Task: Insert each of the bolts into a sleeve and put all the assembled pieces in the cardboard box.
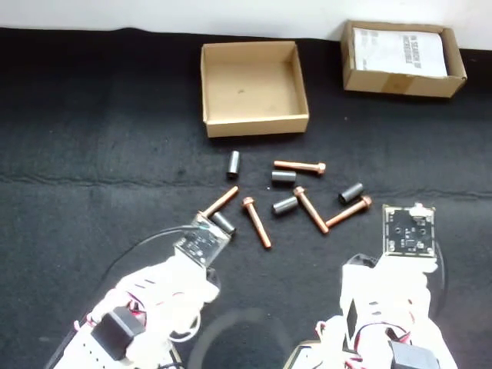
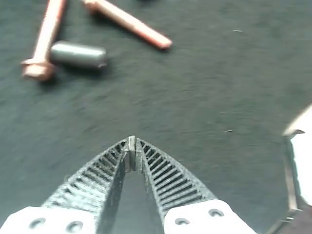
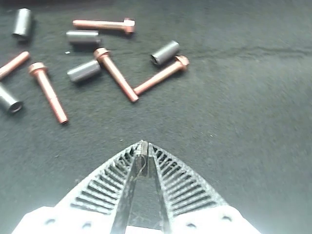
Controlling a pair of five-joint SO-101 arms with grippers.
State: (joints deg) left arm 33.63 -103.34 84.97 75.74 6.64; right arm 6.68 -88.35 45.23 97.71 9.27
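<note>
My left pincer [image 2: 131,142] and right pincer [image 3: 142,146] are both pressed together, empty. Bolts [image 1: 257,223] and sleeves [image 1: 284,176] lie loose near the box [image 1: 255,123], none joined. I judge nothing started; next I must spread, then grasp one.

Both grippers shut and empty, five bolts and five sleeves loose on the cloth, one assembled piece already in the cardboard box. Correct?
Not quite. The high view shows the cardboard box holding no assembled piece yet. The rest holds: left gripper and right gripper are shut and empty, with five bolts and five sleeves loose on the cloth.
</note>
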